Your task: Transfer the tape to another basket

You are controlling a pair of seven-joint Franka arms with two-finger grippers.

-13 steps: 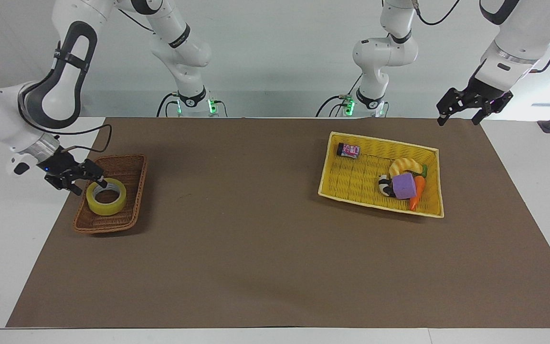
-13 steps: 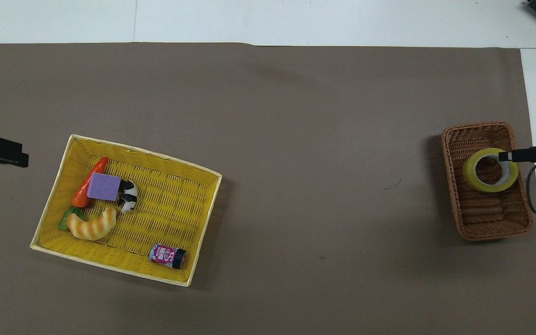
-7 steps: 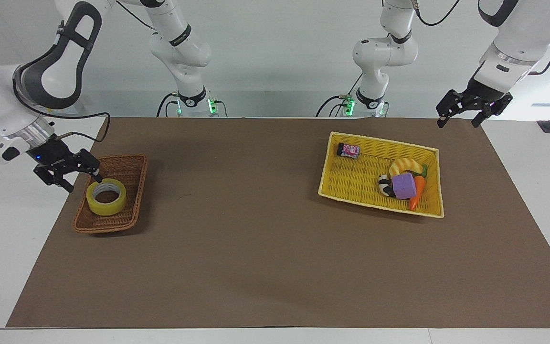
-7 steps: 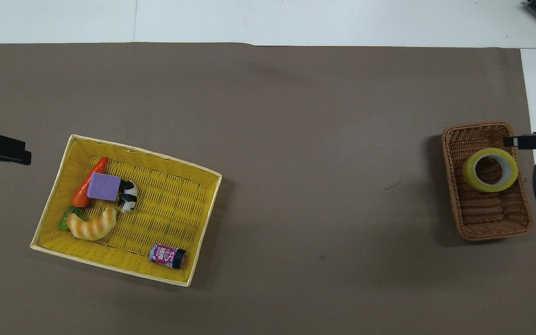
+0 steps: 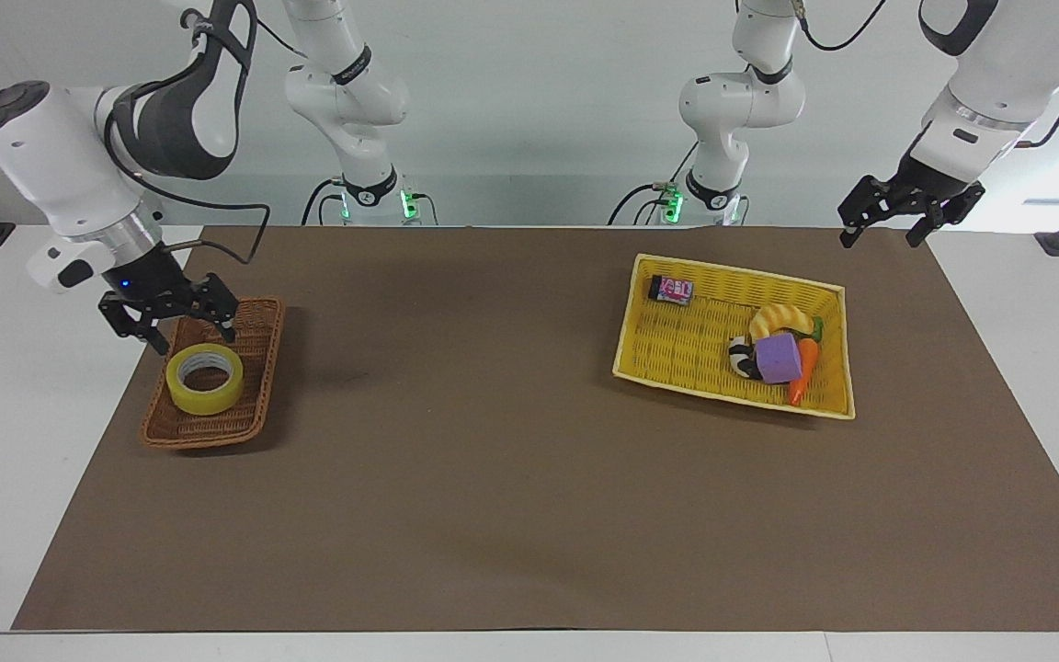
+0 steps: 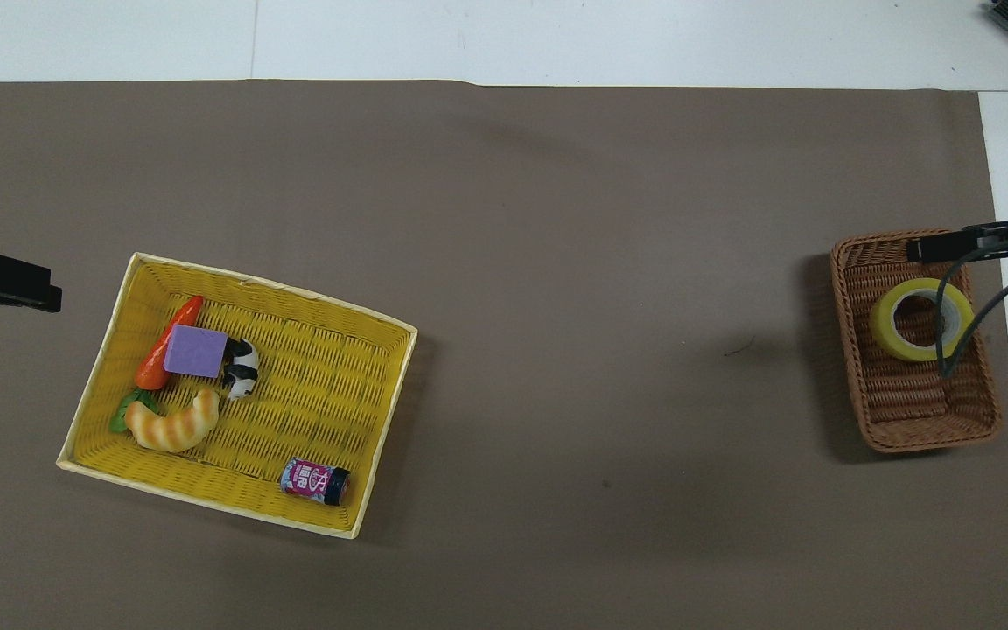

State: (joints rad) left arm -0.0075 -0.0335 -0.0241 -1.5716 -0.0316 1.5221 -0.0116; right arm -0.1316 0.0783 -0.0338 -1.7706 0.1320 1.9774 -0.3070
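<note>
The yellow tape (image 5: 205, 397) (image 6: 889, 337) lies flat, ring up, in the brown wicker basket (image 5: 208, 437) (image 6: 924, 429) at the right arm's end of the table. My right gripper (image 5: 191, 333) (image 6: 928, 249) hangs open over this basket, high above the tape and clear of it, holding nothing. Its cable crosses the tape in the overhead view. My left gripper (image 5: 881, 237) (image 6: 40, 293) waits open and empty in the air over the mat's edge at the left arm's end.
A larger yellow woven basket (image 5: 677, 349) (image 6: 320, 385) sits toward the left arm's end. It holds a carrot, a purple block, a croissant-like toy, a black-and-white toy and a small can. Brown mat covers the table between the two baskets.
The right gripper, whose fingertip was at the tape's rim, has risen and swung over the basket. The tape has stayed in the brown basket. The left gripper has barely moved.
</note>
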